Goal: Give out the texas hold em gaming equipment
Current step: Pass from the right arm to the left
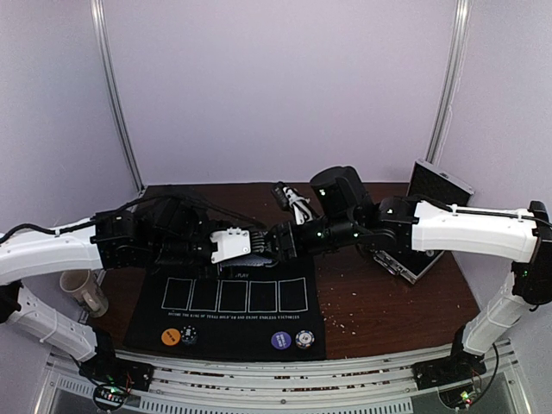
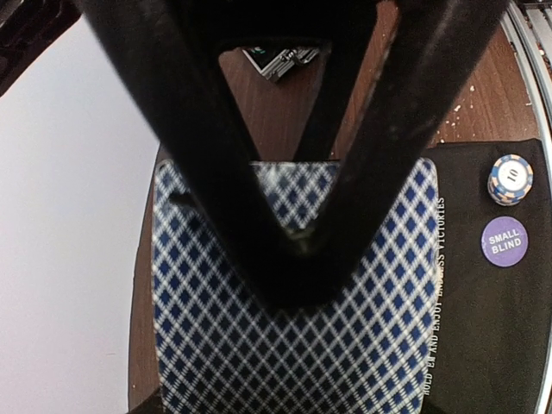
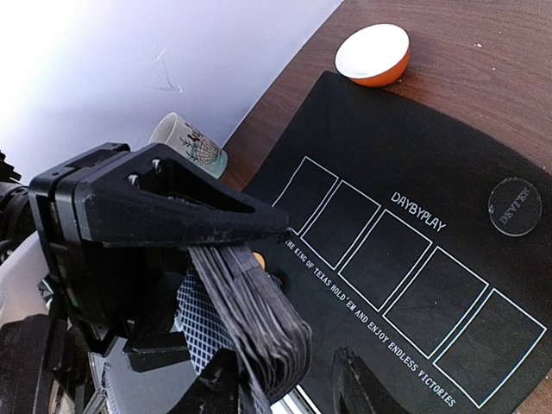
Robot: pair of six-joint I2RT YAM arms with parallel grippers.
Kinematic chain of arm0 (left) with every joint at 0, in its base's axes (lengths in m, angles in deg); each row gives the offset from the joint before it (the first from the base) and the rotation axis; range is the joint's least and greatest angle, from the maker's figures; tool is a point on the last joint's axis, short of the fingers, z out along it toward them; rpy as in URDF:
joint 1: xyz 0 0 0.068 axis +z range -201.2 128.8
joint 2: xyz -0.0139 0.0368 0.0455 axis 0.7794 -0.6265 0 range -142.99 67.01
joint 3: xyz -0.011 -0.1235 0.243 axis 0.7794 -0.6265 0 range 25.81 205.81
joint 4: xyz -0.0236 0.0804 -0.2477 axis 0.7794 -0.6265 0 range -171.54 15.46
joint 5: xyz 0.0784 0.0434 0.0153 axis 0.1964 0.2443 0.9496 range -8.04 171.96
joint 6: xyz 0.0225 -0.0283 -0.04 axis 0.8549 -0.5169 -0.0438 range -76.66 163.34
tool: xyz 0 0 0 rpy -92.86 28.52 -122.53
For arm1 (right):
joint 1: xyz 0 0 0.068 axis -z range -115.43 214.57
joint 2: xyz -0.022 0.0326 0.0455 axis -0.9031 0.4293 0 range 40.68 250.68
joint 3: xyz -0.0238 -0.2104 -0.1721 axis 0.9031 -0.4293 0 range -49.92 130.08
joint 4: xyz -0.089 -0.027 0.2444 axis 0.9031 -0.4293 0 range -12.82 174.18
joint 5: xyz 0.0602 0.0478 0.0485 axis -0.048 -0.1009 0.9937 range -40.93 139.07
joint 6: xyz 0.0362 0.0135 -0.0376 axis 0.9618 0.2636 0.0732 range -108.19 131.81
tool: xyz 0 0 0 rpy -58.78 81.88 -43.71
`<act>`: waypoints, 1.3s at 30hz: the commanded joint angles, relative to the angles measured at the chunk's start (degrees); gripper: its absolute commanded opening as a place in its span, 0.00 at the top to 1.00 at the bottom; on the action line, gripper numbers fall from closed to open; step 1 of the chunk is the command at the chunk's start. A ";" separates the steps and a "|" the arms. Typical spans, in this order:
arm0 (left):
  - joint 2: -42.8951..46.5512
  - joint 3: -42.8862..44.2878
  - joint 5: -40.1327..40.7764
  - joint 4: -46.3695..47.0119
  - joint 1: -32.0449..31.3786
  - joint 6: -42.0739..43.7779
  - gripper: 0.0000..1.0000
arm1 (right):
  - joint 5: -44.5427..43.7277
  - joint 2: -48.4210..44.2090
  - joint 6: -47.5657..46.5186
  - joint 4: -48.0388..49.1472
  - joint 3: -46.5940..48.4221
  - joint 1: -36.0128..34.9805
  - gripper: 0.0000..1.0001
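Dark brown wooden tabletop (image 1: 388,293), closed in by pale lilac walls, carries a black felt poker mat (image 1: 224,323) printed with five white card outlines in a row. The left gripper (image 2: 297,254) is clamped on a deck of blue-and-white diamond-backed playing cards (image 2: 285,362), held in the air over the mat's far edge. From the right wrist view the deck's edges splay a little out of that grip. The right gripper (image 3: 289,384) meets it from the other side with its jaws parted. The deck's free end lies between the two fingers; one is just beside the cards, the other stands clear of them.

A round bowl, orange outside and white inside (image 3: 373,53), sits on the wood just off a corner of the mat, and nothing shows in it. A beige ceramic mug with a small drawing on its side (image 3: 185,142) stands off the mat's left side, near the wall; its inside cannot be made out. An open silver metal case (image 1: 435,183) lies on the table's right with its lid raised, its contents hidden behind the right arm.

Along the mat's near edge lie an orange round chip (image 1: 170,337) just beside a dark round chip (image 1: 189,335). Further right is a purple round disc lettered SMALL BLIND (image 1: 280,341), just beside a blue-and-white striped chip (image 1: 303,340). A black round plastic disc (image 3: 515,207) rests flat on the mat, on the far side of the outlines.
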 commanded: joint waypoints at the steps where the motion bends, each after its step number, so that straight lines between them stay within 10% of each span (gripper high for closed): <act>1: -0.53 1.46 -0.03 1.09 0.76 -1.48 0.40 | 1.53 -1.87 -0.73 -2.10 0.50 0.40 0.59; 11: -0.71 1.39 -1.32 1.14 1.24 -1.48 0.40 | 0.69 -2.47 -0.88 -2.41 1.54 0.41 0.50; 39: -0.43 1.65 -2.09 0.78 1.55 -1.80 0.40 | 2.88 -1.61 0.69 -0.56 0.07 1.54 0.97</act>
